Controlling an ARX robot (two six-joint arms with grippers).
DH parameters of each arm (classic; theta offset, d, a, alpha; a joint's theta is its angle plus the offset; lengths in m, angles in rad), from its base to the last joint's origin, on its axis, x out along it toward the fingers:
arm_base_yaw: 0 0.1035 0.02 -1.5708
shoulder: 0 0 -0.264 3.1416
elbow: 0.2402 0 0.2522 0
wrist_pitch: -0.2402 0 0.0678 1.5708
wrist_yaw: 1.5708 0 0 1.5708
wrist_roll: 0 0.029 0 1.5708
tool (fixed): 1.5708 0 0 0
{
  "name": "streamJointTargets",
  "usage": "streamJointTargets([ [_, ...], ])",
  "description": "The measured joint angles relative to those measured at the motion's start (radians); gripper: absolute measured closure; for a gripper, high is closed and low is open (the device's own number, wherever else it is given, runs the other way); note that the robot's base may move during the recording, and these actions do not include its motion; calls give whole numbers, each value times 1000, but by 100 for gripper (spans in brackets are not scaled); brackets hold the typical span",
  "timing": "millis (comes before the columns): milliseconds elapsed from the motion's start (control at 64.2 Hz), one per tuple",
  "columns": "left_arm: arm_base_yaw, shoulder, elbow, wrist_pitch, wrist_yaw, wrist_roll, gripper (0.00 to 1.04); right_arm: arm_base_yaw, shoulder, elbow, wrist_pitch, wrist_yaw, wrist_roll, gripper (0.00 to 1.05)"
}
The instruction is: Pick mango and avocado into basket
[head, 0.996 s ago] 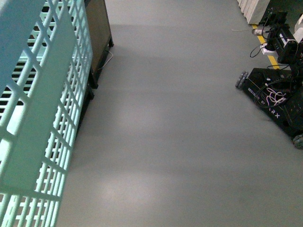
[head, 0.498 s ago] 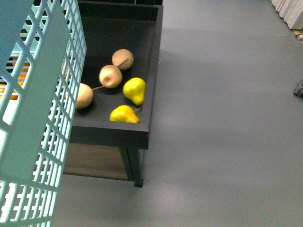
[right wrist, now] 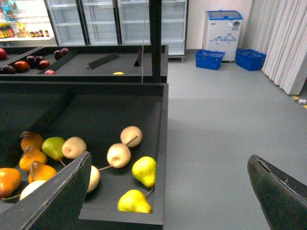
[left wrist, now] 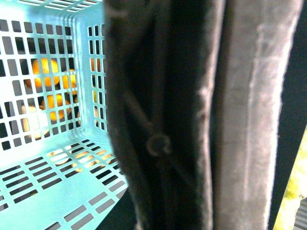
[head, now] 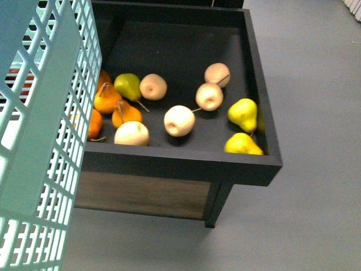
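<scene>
The teal lattice basket (head: 51, 141) hangs close at the left of the front view. In the left wrist view its slotted floor (left wrist: 53, 158) shows beside the brown handle (left wrist: 158, 120), which fills the frame with my left gripper (left wrist: 206, 201) shut on it. My right gripper (right wrist: 169, 158) is open and holds nothing, hovering over the near right corner of a black fruit bin (right wrist: 160, 143). Neither the mango nor the avocado is in view.
The black bin (head: 248, 164) holds orange pears (head: 107, 101), a green pear (head: 128, 84), pale apples (head: 179, 120) and yellow pears (head: 243, 113). Bins behind hold dark red fruit (right wrist: 21, 64). Grey floor (head: 316, 113) lies to the right, with blue crates (right wrist: 209, 59) far off.
The front view has swung from bare floor with a black wheeled base onto the fruit bin, which now fills the middle. The basket stays at the left.
</scene>
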State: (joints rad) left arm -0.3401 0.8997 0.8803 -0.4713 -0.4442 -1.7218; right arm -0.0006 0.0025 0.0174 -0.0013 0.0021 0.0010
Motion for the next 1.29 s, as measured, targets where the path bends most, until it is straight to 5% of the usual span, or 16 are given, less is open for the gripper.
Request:
streamJointTargets([
  [1292, 0, 0, 0, 0, 0, 0, 91, 0, 0, 0, 0, -2, 0, 9],
])
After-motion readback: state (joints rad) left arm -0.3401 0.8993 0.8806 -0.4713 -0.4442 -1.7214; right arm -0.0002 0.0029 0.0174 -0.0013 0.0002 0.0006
